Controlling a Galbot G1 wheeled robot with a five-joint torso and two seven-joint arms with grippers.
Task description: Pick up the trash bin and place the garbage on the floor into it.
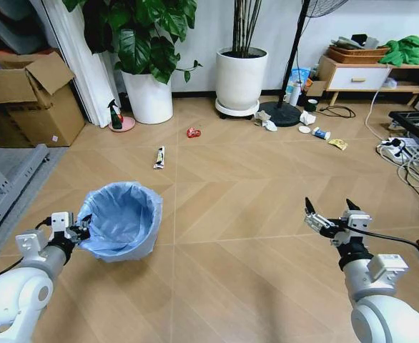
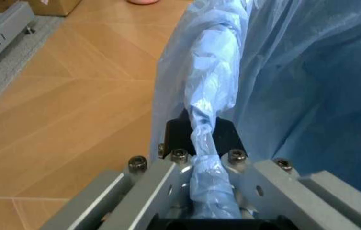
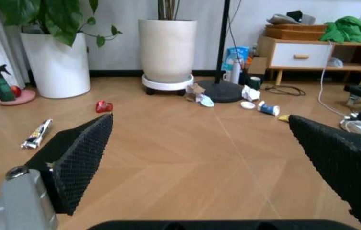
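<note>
You find no text, brand, number or sign that can be read here. The cardboard box (image 1: pixel 25 100) carries a small white label, and the black-white tube (image 1: pixel 159 157) shows printing, but both are too small to read.

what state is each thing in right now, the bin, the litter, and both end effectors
small round dark trash bin with crinkly light blue bag: upright, open, rim gripped
left end effector: shut on the bin's bagged rim
right end effector: open, empty, above the floor
red crushed wrapper: lying on the wood-look tile floor
black-white tube: lying flat on the floor
</note>
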